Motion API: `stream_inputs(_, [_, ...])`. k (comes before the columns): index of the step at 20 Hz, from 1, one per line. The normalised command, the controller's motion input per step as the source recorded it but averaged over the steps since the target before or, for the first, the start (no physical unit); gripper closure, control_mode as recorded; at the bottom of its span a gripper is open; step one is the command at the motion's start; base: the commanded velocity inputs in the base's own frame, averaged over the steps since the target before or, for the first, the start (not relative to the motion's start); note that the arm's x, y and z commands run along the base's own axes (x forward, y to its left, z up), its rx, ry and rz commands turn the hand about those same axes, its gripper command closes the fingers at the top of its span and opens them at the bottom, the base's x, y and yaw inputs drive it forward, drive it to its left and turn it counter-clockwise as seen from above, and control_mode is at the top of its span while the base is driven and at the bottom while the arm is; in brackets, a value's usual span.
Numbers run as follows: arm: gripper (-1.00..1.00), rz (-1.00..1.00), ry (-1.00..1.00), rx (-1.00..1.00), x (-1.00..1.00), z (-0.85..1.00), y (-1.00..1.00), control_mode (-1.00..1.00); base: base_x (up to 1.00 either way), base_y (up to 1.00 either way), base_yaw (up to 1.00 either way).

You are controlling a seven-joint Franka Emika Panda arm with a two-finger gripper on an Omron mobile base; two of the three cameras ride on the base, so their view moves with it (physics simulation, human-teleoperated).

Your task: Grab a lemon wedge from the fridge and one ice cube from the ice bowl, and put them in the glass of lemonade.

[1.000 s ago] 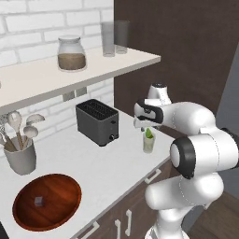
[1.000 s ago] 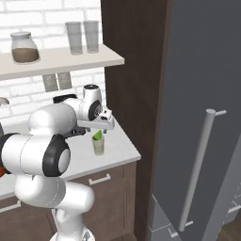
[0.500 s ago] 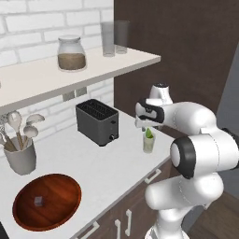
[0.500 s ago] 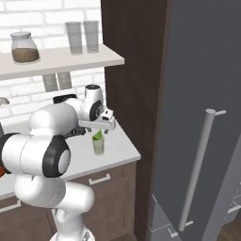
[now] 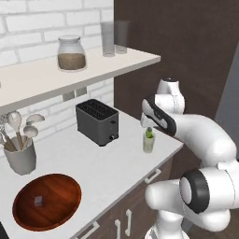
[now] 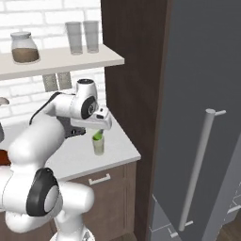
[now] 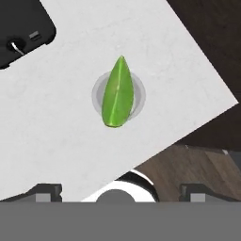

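White counter (image 5: 93,163) under a brick wall and a shelf, dark cabinets to the right; in the right base view the grey fridge (image 6: 202,117) fills the right half of the frame, doors shut.

We note the glass of lemonade (image 5: 148,141) right of centre in the left base view, near the counter's right corner, with a green leaf (image 7: 117,92) standing in its mouth, point up. In the hand view the leaf sits upper centre, upright in the glass mouth.

The gripper (image 6: 100,128) hangs just above the glass, fingers spread wide, holding nothing.

We judge the lemon step still to do: wedge not yet fetched from the fridge. The ice step is still to do. The ice cube (image 5: 38,200) lies in the ice bowl (image 5: 46,201) at lower left of the left base view, well apart from the glass, past the toaster (image 5: 97,122).

Next move, as we judge it: lift clear of the glass without knocking the leaf, swing right to the fridge to fetch the lemon wedge.
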Motion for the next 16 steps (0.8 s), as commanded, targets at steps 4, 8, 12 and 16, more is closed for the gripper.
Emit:
stream_inputs(4, [-1.00, 0.02, 0.03, -0.07, -0.93, 0.94, 0.01, -1.00, 0.00, 0.00, 0.00])
stream_inputs(8, [-1.00, 0.05, 0.04, -0.01, -1.00, 0.41, -0.01, -1.00, 0.00, 0.00, 0.00])
stream_inputs(12, [-1.00, 0.05, 0.00, 0.00, -0.96, 0.00, 0.00, -1.00, 0.00, 0.00, 0.00])
stream_inputs(16, [-1.00, 0.03, -0.02, 0.01, -0.64, 0.13, 0.01, -1.00, 0.00, 0.00, 0.00])
